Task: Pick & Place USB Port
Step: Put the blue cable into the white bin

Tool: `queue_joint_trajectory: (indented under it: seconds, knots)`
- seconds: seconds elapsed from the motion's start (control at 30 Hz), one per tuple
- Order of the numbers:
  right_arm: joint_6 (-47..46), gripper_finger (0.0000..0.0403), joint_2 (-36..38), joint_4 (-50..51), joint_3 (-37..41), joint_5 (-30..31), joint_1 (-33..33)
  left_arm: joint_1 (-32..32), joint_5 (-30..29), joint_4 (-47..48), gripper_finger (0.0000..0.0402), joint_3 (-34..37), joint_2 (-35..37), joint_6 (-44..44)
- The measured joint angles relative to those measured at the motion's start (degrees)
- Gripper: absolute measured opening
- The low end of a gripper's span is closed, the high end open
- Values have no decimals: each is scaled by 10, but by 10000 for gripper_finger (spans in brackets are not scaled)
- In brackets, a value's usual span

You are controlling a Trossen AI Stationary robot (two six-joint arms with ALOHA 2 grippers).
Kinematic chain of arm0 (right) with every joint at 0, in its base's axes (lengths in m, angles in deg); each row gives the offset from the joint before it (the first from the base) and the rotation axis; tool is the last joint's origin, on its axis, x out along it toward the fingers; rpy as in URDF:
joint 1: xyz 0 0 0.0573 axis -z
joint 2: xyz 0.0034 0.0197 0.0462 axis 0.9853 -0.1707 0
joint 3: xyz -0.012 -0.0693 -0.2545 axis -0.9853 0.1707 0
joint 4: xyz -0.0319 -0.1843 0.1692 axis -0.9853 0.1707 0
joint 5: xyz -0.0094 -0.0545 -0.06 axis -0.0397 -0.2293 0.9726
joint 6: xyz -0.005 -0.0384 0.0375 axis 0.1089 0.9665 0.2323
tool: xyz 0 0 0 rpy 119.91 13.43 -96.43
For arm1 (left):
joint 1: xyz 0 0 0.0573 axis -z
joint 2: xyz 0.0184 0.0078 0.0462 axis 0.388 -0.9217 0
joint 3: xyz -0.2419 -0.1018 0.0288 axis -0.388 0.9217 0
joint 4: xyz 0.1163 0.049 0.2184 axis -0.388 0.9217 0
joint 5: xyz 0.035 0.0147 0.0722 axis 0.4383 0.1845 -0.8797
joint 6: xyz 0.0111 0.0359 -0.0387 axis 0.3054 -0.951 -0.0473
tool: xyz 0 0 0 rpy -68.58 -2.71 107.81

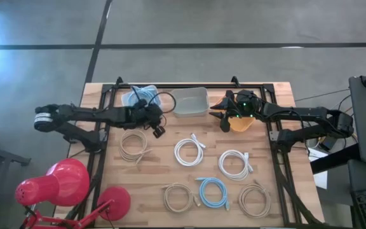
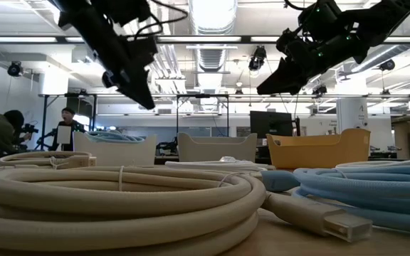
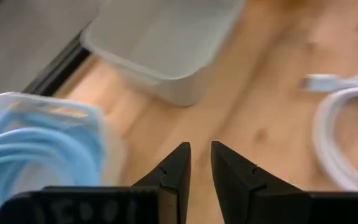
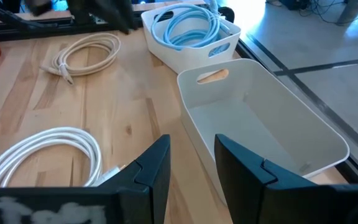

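Observation:
Several coiled USB cables lie flat on the wooden table: beige, white, white, beige, light blue and beige. A clear bin at the far edge holds a blue cable. My left gripper hovers above the table near this bin, with its fingers a little apart and nothing between them. My right gripper hangs open and empty between the empty white bin and the orange bin.
The three bins stand in a row along the far edge: the clear one, the white one and the orange one. A red lamp sits at the table's near left corner. Black frame rails run along the table's sides. People show in the room behind.

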Motion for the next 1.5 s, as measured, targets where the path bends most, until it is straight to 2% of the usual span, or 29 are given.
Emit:
queue_joint_trajectory:
  seconds: [0.37,0.63,0.97,1.17,1.5]
  knots:
    - [0,118,0,1,0,0,0,129,7,-207,73,76,0,1]
    - [0,118,0,1,0,0,0,172,6,-362,73,152,0,29]
    - [-16,118,0,1,0,0,0,173,1,-385,73,187,0,48]
    - [-15,118,0,1,0,0,0,173,-29,-384,73,187,0,41]
    - [-14,118,0,1,0,0,0,172,-30,-400,76,187,0,11]
